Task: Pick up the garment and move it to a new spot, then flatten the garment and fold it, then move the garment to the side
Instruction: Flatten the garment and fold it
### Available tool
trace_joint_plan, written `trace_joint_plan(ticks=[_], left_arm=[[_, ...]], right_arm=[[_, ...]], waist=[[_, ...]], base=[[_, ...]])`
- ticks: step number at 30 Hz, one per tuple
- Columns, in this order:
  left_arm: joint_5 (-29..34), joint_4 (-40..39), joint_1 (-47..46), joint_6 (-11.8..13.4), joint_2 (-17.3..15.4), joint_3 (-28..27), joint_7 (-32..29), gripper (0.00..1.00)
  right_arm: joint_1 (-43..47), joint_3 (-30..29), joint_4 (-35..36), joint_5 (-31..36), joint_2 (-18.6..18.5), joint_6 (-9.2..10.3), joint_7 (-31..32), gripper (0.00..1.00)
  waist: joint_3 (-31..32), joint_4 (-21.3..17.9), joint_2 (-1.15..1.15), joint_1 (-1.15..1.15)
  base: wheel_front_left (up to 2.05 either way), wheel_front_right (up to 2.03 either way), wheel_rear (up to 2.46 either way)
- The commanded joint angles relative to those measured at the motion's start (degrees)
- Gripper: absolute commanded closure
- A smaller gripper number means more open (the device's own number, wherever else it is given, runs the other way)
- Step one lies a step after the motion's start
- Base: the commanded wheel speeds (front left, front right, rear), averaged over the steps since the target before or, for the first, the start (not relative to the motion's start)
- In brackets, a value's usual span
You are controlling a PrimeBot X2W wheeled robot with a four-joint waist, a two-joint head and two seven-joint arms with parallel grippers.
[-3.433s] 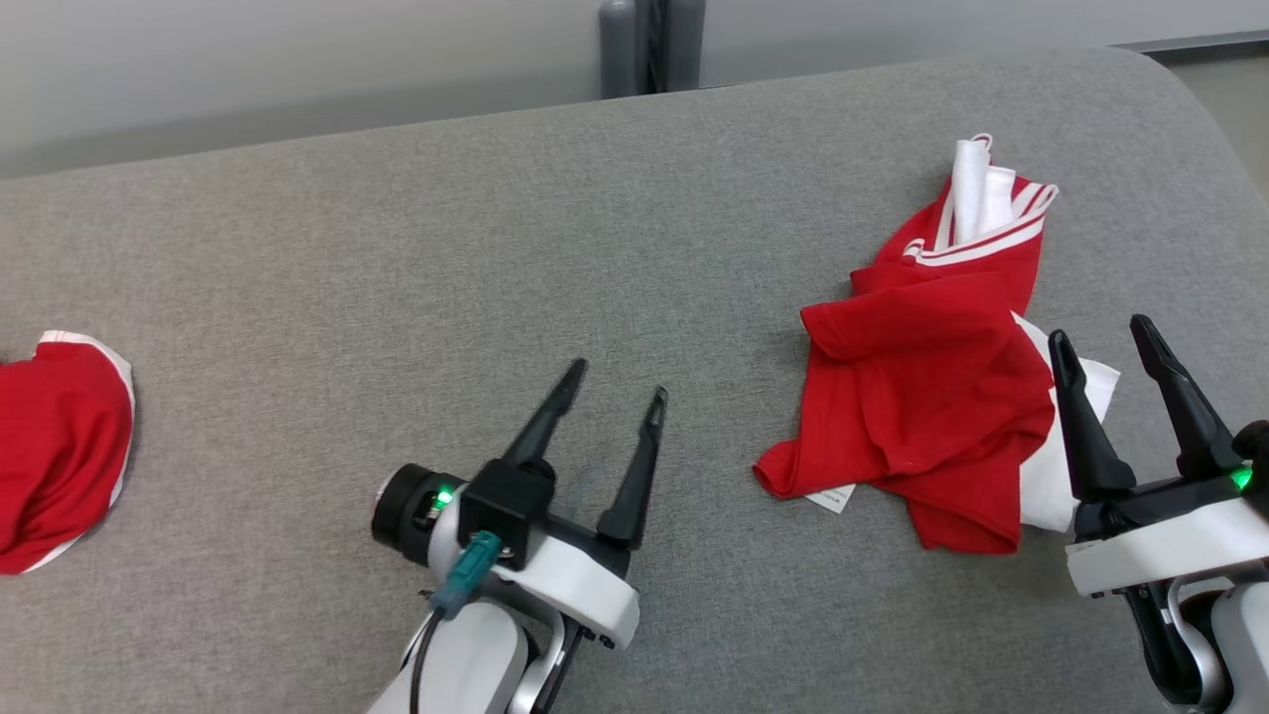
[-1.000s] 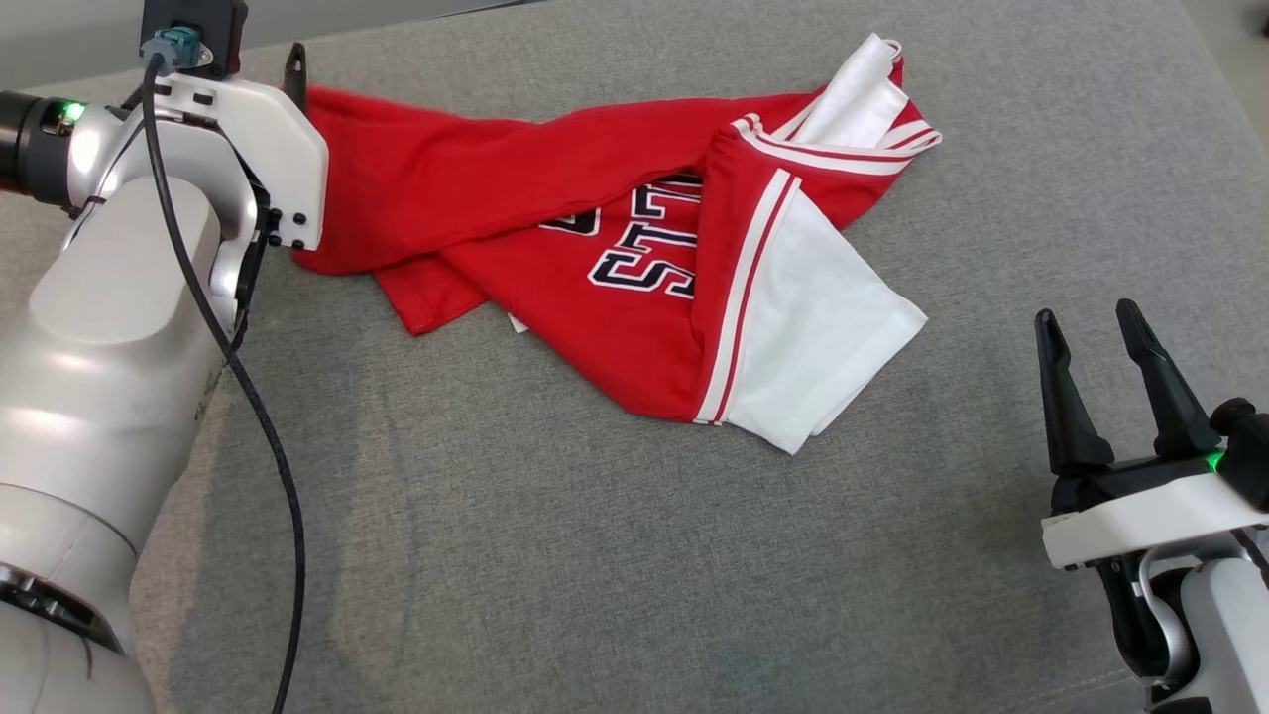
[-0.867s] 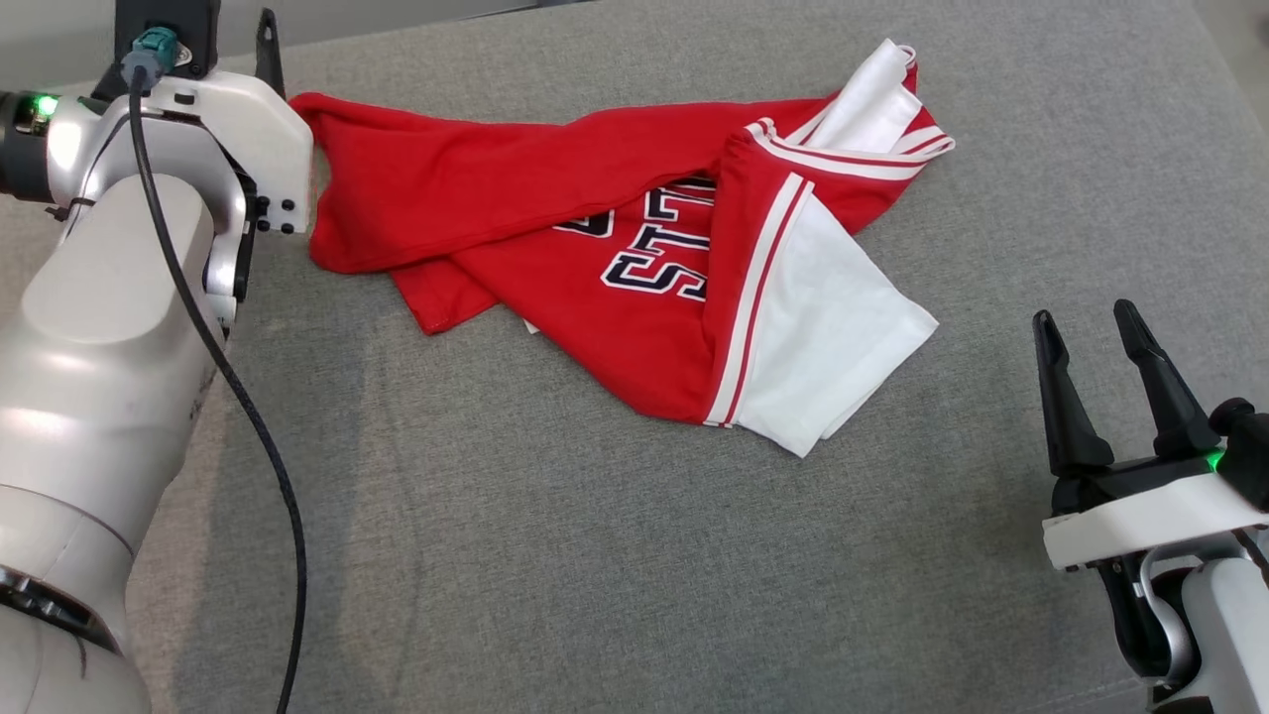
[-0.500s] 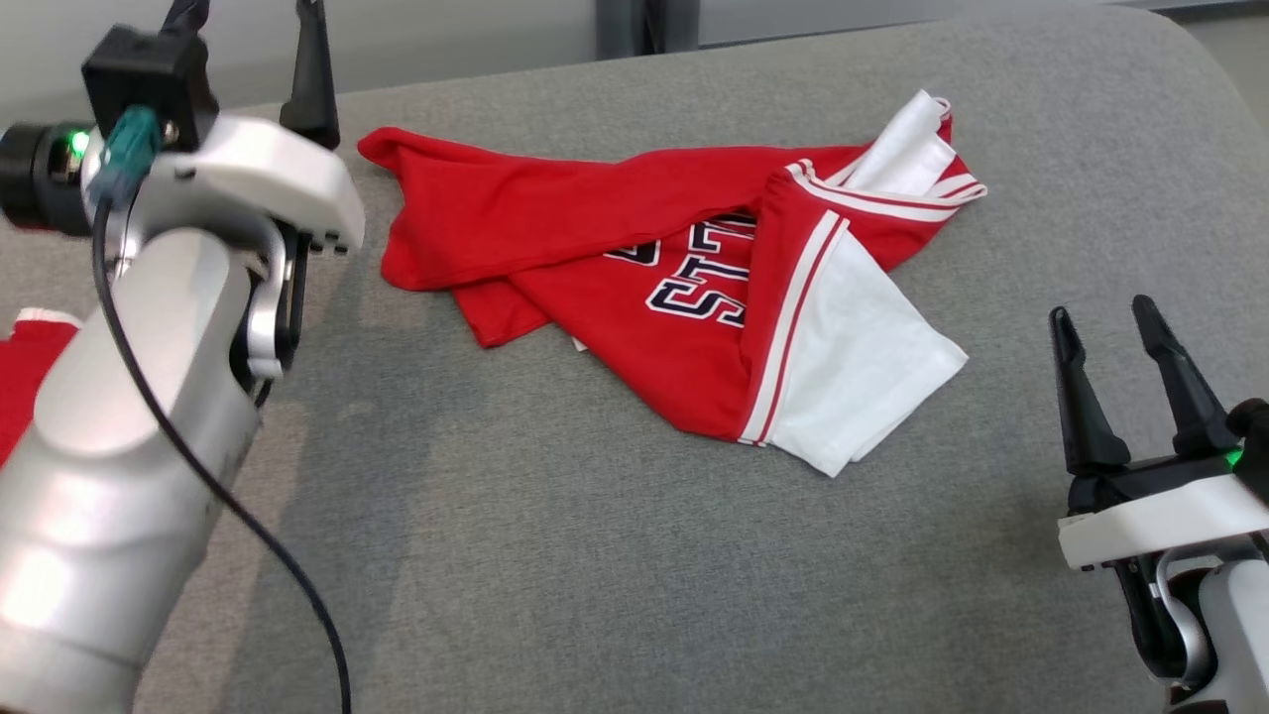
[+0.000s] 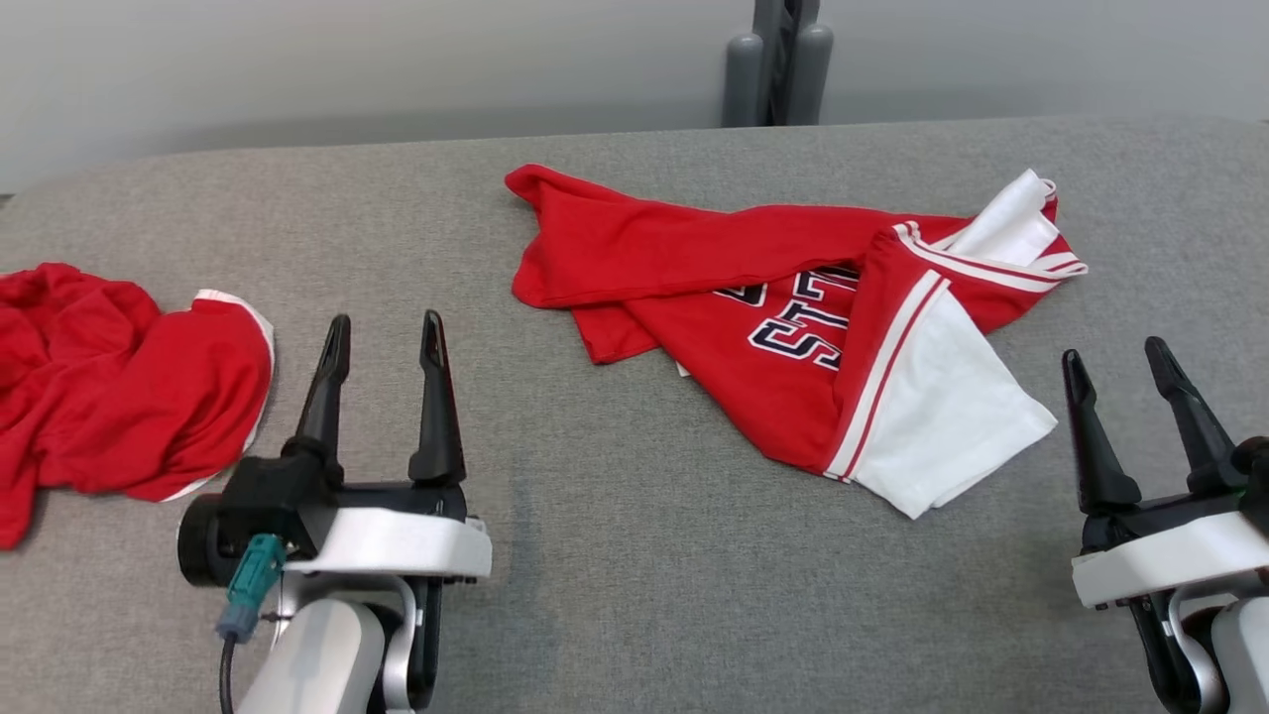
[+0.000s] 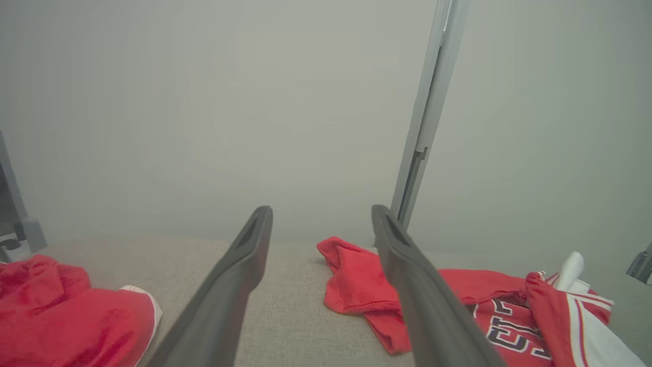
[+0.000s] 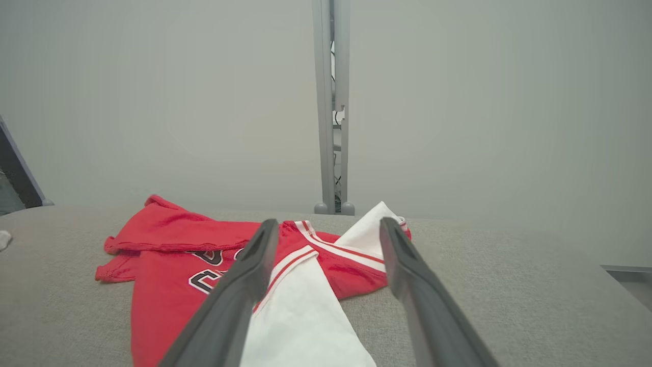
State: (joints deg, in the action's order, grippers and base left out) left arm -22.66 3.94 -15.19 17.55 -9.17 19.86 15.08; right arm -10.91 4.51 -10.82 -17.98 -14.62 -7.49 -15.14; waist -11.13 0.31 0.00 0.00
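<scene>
Well left of the garment (image 5: 793, 327) lies a second crumpled red cloth (image 5: 119, 397).

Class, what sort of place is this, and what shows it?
Probably a robot test room, not a home: a wide grey fabric-covered worktop, behind it a bare pale wall and a grey metal post, and a red-and-white lettered jersey laid out.

left tool (image 5: 386, 320): long black tapered fingers (image 5: 436, 416), white bracket (image 5: 397, 540), teal plug (image 5: 253, 570), black cable (image 5: 226, 674) | right tool (image 5: 1112, 349): matching black-and-white build
</scene>
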Motion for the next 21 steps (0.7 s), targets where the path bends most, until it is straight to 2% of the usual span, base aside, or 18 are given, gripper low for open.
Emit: trace_joint_plan(ticks=[1, 6, 12, 15, 21], left_arm=[[1.3, -0.4, 2.2, -1.5, 1.5, -1.9, 0.1, 0.0], [4.2, 0.4, 5.6, -5.4, 4.6, -4.8, 0.1, 0.0], [5.8, 3.9, 5.1, -8.5, 5.8, -5.4, 0.1, 0.0], [6.3, 7.7, 3.3, -9.4, 6.0, -4.3, 0.1, 0.0], [5.2, 15.1, -0.9, -9.6, 6.1, -1.9, 0.0, 0.0]], right_arm=[[0.8, 0.4, -0.3, 0.2, -0.2, -0.01, 0.0, 0.0], [0.8, 0.9, -1.1, 0.1, -0.4, -0.01, 0.0, 0.0], [0.0, 1.3, -1.8, -0.1, -0.6, -0.01, 0.0, 0.0], [-0.3, 1.5, -1.8, -0.3, -0.4, -0.01, 0.0, 0.0], [-1.2, 1.8, -1.8, -1.1, -0.3, -0.01, 0.0, 0.0]], waist=[[1.0, 1.4, 0.0, 0.0], [1.3, 2.3, 0.0, 0.0], [0.7, 1.9, 0.0, 0.0], [0.0, 0.9, 0.0, 0.0], [-1.8, -1.4, 0.0, 0.0]], base=[[0.0, 0.0, 0.0], [0.0, 0.0, 0.0], [0.0, 0.0, 0.0], [0.0, 0.0, 0.0], [0.0, 0.0, 0.0]])
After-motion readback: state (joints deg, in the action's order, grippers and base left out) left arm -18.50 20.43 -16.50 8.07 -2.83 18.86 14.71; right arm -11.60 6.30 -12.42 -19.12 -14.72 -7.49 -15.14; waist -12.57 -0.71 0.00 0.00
